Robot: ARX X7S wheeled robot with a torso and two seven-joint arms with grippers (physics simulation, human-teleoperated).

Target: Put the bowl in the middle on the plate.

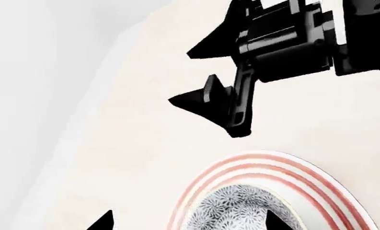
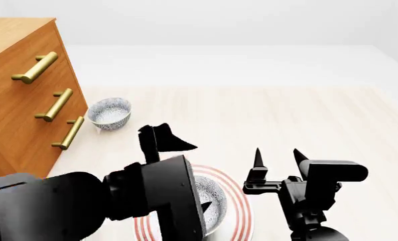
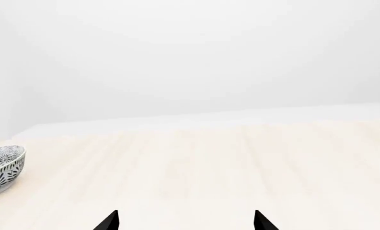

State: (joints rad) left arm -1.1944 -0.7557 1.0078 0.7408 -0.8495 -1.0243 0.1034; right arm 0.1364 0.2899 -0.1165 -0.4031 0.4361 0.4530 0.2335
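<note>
The bowl [image 2: 214, 201] sits on the plate [image 2: 242, 213], inside its red rings; the left wrist view shows the patterned bowl [image 1: 237, 211] within the plate's [image 1: 305, 177] rim. In the head view the left arm hides the bowl's left half and much of the plate.

The plate lies near the front of the pale wooden surface [image 2: 306, 120], which runs wide and bare to the right and back. A second patterned bowl [image 2: 109, 113] stands well apart at the back left, close beside a wooden drawer chest [image 2: 18, 100] with three brass handles.

The left gripper [image 2: 164, 140] is raised above the plate's far edge, its fingers spread apart and holding nothing. The right gripper [image 2: 279, 158] stands just right of the plate, fingers pointing away from the robot, parted and empty; the right wrist view shows both tips over bare surface with a bowl [image 3: 1, 170] off to one side.

No writing or labels can be read.
</note>
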